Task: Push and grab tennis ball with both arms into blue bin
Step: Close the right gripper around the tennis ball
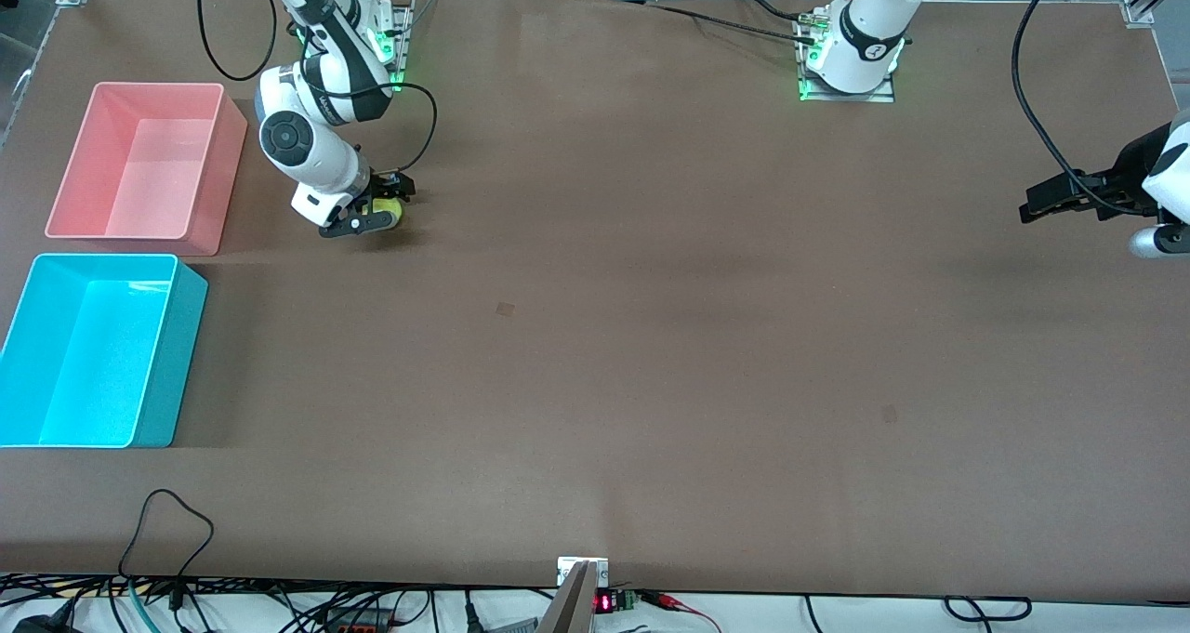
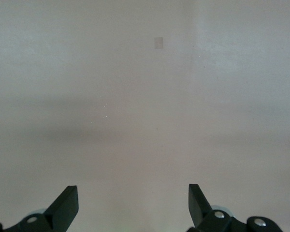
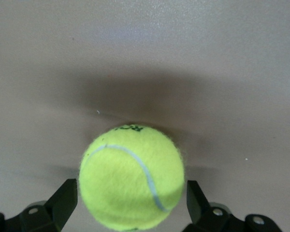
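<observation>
The tennis ball (image 1: 386,213) is seated on the brown table (image 1: 651,336) between the fingers of the right gripper (image 1: 376,207) — not clamped. From the ball, the blue bin (image 1: 172,354) is found at roughly eight o'clock and the pink bin (image 1: 223,173) at nine. The left gripper (image 1: 1046,201) is held spread apart over bare table, waiting.

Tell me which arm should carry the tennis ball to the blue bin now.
Right. The right gripper has its fingers either side of the tennis ball, near the blue bin. The left gripper is open over bare table at the left arm's end.
</observation>
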Controlling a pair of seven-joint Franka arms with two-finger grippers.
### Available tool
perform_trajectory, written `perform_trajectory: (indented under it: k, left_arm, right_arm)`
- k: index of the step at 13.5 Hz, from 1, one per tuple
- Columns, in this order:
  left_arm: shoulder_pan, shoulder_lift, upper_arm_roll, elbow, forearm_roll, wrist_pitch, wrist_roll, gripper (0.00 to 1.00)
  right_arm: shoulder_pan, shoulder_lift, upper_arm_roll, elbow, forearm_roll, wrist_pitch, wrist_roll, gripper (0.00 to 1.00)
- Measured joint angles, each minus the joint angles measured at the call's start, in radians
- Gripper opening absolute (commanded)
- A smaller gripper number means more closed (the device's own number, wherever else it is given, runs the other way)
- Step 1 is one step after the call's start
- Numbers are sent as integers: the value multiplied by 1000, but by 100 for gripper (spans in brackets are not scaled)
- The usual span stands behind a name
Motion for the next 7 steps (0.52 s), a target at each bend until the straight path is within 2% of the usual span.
perform_trajectory:
  k: [2, 3, 7]
  left_arm:
    - [-3, 0, -6, 5, 0, -2, 0, 100]
    - [-3, 0, -8, 7, 0, -3, 0, 100]
    - [-3, 0, -10, 7, 0, -3, 0, 100]
  right_arm:
    - [0, 3, 0, 0, 0, 7, 0, 99]
    - [0, 4, 0, 0, 0, 9, -1, 93]
    - [0, 5, 0, 0, 0, 13, -2, 52]
